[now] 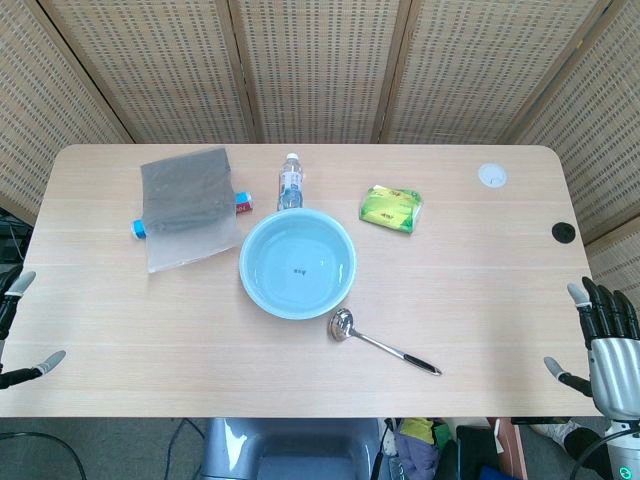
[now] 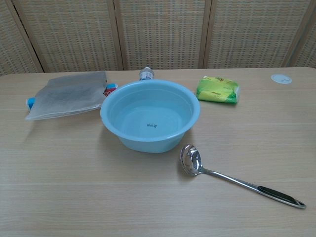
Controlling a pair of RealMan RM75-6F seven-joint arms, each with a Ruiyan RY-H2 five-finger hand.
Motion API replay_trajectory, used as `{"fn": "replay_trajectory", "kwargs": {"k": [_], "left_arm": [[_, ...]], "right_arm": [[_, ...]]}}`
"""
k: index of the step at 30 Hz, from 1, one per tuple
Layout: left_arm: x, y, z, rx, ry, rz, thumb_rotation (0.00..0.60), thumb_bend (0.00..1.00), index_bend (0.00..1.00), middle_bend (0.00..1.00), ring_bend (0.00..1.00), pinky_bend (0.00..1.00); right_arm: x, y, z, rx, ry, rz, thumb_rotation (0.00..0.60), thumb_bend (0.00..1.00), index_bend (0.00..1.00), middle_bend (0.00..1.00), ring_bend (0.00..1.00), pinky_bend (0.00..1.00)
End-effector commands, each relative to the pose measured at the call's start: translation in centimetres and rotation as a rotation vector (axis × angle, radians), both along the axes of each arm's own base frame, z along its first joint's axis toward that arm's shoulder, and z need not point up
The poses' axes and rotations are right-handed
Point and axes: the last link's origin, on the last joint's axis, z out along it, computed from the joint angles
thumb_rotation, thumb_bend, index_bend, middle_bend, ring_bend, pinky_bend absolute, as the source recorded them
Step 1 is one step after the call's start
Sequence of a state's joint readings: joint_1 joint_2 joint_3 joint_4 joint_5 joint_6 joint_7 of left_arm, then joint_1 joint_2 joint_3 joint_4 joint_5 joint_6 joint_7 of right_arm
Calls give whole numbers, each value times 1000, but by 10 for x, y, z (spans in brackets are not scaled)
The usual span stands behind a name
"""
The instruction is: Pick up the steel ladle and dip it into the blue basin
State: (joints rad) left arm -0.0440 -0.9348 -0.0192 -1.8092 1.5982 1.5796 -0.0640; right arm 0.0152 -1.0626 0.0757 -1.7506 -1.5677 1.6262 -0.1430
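Observation:
The steel ladle [image 1: 378,341] [image 2: 232,178] lies flat on the table, its bowl just right of the blue basin and its black-tipped handle pointing toward the front right. The blue basin [image 1: 297,264] [image 2: 149,116] stands at the table's middle with nothing in it. My right hand [image 1: 608,340] hangs past the table's right front corner, fingers apart, holding nothing. My left hand [image 1: 18,325] shows only as fingertips at the left edge, spread and empty. Neither hand appears in the chest view.
A grey pouch [image 1: 187,205] [image 2: 66,94] lies left of the basin, covering a blue-capped tube. A water bottle [image 1: 290,184] stands behind the basin. A green packet [image 1: 391,208] [image 2: 217,89] lies to the back right, with a white disc [image 1: 491,176] further right.

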Motion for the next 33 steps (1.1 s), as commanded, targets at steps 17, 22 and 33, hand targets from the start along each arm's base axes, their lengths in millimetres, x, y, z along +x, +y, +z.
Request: {"fn": "replay_trajectory", "kwargs": {"k": [17,22,33], "left_arm": [[-2,9,-1,-2,7,18,600,0,0,0,0,0],[-3,14,-5,-10,19,36,600,0,0,0,0,0],[-6,20,-13,-26,43,61,600,0,0,0,0,0]], "right_arm": [[30,-56,-37,294,234,100,600,0,47,840,776,998],[43,-75,-66,422,339,95,600,0,183,916,869,1000],[53,-86,-133,517,437,100,600,0,241,951,894,1000]]}}
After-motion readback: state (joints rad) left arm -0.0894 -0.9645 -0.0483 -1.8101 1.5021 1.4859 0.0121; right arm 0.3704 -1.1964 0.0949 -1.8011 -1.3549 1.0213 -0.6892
